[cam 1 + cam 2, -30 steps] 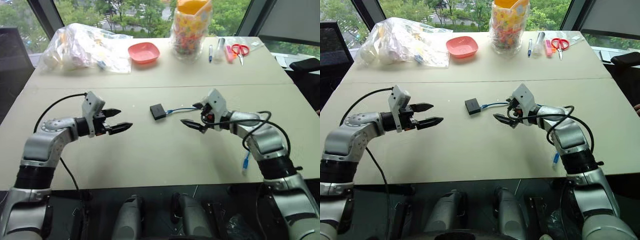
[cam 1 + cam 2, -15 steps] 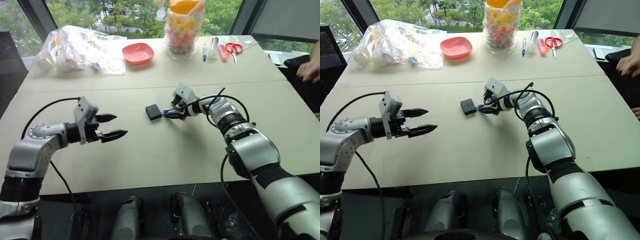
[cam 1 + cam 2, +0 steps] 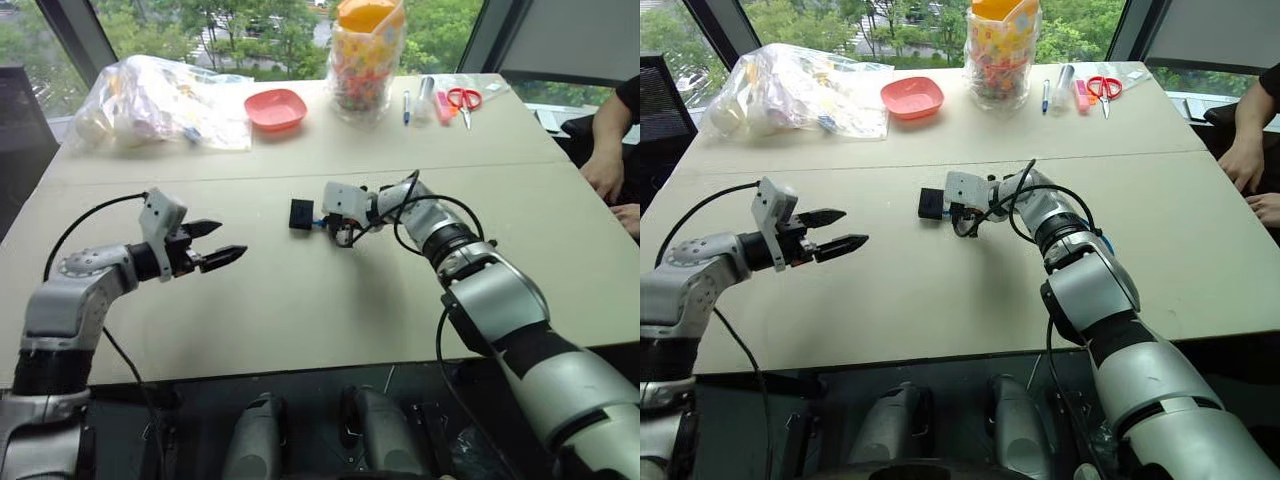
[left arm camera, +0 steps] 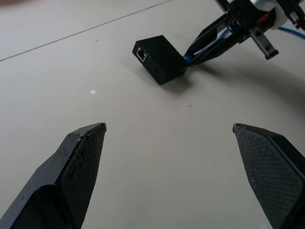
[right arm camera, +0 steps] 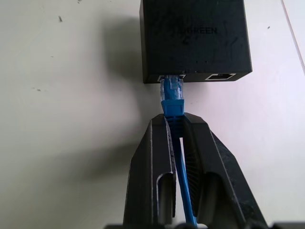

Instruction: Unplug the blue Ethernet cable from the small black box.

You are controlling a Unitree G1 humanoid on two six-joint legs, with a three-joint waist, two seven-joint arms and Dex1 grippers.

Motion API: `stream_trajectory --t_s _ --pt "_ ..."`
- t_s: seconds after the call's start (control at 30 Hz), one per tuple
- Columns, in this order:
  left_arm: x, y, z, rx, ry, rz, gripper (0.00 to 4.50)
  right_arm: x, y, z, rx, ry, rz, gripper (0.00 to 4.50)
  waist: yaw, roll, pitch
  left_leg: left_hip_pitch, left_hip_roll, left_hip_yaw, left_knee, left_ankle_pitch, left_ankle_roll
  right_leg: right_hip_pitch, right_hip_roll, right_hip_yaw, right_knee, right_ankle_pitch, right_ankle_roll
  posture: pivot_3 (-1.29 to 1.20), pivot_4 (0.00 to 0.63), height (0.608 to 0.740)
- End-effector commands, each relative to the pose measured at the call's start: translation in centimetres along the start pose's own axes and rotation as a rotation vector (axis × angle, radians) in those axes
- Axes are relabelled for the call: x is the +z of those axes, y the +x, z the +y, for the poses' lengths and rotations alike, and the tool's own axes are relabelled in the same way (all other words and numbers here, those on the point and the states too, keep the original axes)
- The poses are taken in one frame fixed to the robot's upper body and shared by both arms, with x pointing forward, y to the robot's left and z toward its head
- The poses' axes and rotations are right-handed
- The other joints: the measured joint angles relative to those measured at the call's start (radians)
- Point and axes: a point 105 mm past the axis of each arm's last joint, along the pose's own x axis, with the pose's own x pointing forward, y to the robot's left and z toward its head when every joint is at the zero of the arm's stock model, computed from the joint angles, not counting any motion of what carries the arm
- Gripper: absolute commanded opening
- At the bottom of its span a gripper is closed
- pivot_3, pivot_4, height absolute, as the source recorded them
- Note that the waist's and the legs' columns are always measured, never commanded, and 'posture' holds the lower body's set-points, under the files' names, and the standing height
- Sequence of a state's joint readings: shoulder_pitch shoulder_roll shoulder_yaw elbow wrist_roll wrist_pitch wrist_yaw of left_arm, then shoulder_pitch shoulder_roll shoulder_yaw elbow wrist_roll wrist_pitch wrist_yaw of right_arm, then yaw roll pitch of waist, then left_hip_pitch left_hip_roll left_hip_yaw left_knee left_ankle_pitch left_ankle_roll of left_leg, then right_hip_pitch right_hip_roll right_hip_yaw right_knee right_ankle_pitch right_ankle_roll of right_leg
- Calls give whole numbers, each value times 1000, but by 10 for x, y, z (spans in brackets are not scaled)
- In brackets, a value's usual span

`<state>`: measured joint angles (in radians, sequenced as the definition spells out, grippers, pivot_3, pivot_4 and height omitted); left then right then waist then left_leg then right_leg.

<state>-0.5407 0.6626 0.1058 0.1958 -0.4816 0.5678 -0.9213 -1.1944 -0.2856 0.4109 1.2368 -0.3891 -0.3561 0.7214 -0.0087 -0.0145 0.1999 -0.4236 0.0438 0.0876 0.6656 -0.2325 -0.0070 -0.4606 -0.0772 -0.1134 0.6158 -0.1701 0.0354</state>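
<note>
Left eye view gives us the whole table point(image 3: 300, 320), and the small black box point(image 3: 301, 213) sits near its middle, with wide bare tabletop on every side of it. The table's near edge is well clear of the box; the far edge is well beyond it too. A seam crosses the tabletop just behind the box.

Largest clutter first: a crumpled clear plastic bag point(image 3: 150, 100) lies far behind the box toward the left, well apart. A tall jar of colourful pieces point(image 3: 365, 60) stands far behind the box, a shallow red dish point(image 3: 275, 107) beside it. Scissors point(image 3: 462, 100) and pens point(image 3: 408, 105) lie behind and right of the box near the far edge. A person's hand point(image 3: 605, 175) rests at the right edge, well away. None of it crowds the box.

Now the blue Ethernet cable point(image 5: 170, 93): its plug is seated in a port on the box's edge facing the right gripper point(image 5: 176, 121), an empty port just beside it. The cable runs straight out from that edge, its long axis in line with the gripper's fingers. The right gripper is clamped on the cable just behind the plug, close to the box without touching it.

The left gripper point(image 3: 222, 243) hovers left of the box, well apart, fingers point(image 4: 81, 157) spread wide and pointing toward it, nothing between them.
</note>
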Motion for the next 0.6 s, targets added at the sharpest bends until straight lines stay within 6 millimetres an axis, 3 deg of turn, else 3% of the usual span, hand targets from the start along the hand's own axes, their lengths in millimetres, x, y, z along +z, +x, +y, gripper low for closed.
stream_trajectory --t_s 0.03,0.3,0.6 --pt "29 21 15 -37 -76 -105 4500 17 -19 -31 -242 -252 -84 23 4 -1 0 -3 -1 0 1 1 0 -2 -1 0 0 1 2 0 150 740" --pt "64 76 -6 -321 -212 -156 4500 38 -56 -46 -472 -376 -206 23 -15 -1 0 -3 -8 3 -2 -2 4 -3 -4 2 -1 -1 5 0 150 740" --pt "76 105 -20 -337 -214 -172 4500 48 -63 -34 -494 -384 -212 23 -11 -1 0 -3 -7 2 -1 -2 4 -2 -4 2 -1 -2 8 0 150 740"
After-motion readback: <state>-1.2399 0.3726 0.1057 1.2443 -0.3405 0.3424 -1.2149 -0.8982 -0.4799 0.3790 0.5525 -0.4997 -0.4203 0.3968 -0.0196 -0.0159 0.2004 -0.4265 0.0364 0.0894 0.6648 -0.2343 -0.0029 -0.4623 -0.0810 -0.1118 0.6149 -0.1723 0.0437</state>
